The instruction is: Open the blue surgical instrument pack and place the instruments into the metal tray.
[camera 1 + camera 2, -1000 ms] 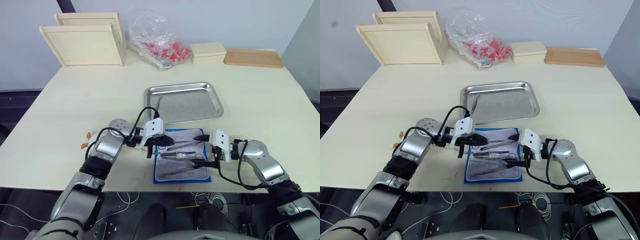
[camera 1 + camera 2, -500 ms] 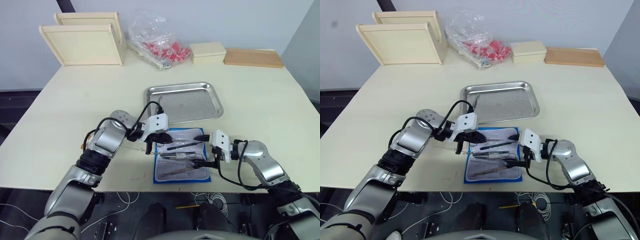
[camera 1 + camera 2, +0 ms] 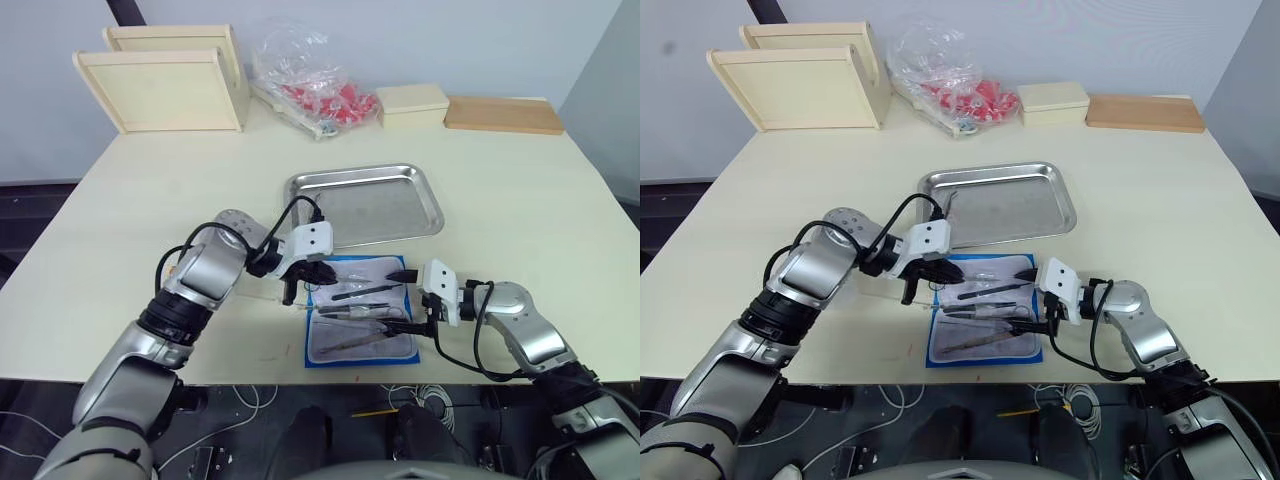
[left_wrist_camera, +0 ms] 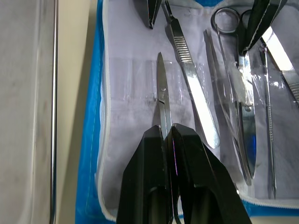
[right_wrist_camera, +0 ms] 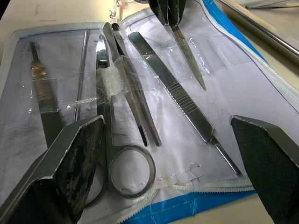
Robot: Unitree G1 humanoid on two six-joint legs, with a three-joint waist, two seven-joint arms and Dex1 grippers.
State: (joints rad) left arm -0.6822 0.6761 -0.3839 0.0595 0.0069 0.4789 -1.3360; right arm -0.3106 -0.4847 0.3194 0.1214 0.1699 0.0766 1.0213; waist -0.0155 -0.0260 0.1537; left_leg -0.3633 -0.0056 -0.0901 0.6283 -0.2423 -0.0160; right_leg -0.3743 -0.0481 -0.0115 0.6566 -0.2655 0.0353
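Near the surface (image 3: 120, 200) front edge, blue surgical instrument pack (image 3: 362, 323) lies unfolded; my left hand (image 4: 167, 133) pinches a slim instrument (image 4: 161, 98), right hand (image 5: 170, 140) gapes empty.

pack (image 3: 362, 322): blue cloth rim, matt pale lining, glossy clear plastic pockets | instruments (image 5: 174, 91): shiny metal, ribbed handles | tray (image 3: 366, 204): polished steel | table (image 3: 520, 210): smooth matt cream | left gripper (image 4: 169, 135): glossy black fingers | right gripper (image 5: 173, 154): rough black pads
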